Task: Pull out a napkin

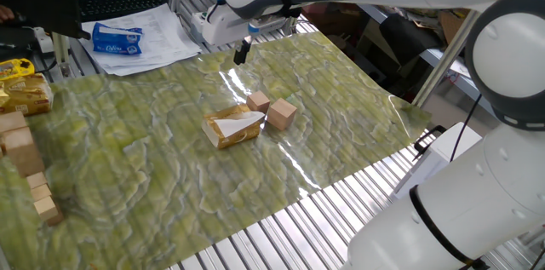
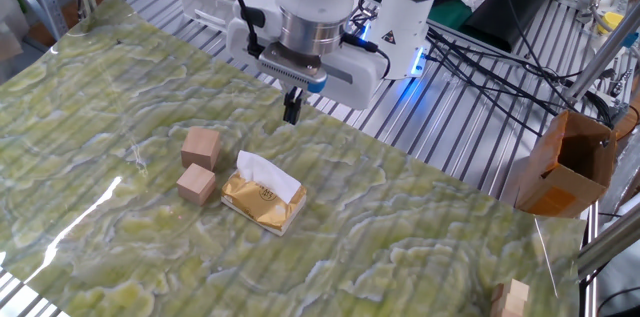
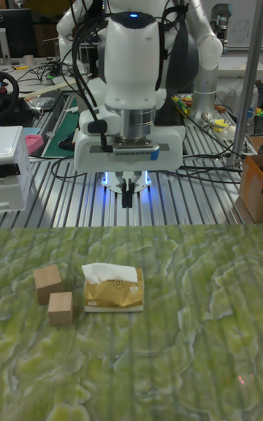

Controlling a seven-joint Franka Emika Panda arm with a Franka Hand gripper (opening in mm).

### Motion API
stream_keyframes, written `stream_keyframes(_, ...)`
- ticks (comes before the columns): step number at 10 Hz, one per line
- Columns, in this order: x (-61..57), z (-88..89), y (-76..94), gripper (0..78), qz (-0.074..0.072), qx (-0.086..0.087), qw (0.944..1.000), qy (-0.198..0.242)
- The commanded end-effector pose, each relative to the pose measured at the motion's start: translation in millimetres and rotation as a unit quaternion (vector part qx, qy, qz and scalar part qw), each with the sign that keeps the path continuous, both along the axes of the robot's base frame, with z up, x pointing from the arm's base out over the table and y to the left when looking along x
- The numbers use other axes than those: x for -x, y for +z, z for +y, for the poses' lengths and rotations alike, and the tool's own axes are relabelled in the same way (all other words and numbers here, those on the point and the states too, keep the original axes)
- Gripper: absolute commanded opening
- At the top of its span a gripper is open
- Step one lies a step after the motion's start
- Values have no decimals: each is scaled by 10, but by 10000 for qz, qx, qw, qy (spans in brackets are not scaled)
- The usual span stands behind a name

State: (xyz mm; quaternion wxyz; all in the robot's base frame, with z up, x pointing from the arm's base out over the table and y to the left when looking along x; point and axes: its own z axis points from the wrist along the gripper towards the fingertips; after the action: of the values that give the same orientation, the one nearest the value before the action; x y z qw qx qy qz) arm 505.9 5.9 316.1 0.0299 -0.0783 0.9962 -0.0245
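Observation:
A yellow-tan tissue pack (image 1: 232,129) (image 2: 262,201) (image 3: 113,294) lies on the green mat, with the white napkin (image 1: 238,123) (image 2: 266,173) (image 3: 109,272) sticking up out of its top. My gripper (image 1: 242,52) (image 2: 292,109) (image 3: 127,195) hangs above the mat's far edge, behind the pack and well apart from it. Its dark fingers are pressed together with nothing between them.
Two wooden cubes (image 2: 201,146) (image 2: 196,184) sit just beside the pack. More wooden blocks (image 1: 25,163) line the mat's edge. Printed papers with a blue packet (image 1: 117,38) lie past the mat. A cardboard box (image 2: 566,162) stands on the table.

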Motion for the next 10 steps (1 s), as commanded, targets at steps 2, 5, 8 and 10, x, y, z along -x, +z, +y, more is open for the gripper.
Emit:
stream_keyframes(2,-31,17,32,0,-65,-44,10000,-8)
stream_keyframes(5,-9,-12,-62,0,-126,-26,9999,42)
stream_keyframes(8,24,-55,-175,0,-233,12,9997,90)
stream_keyframes(10,27,-53,-175,0,-193,48,9998,59)
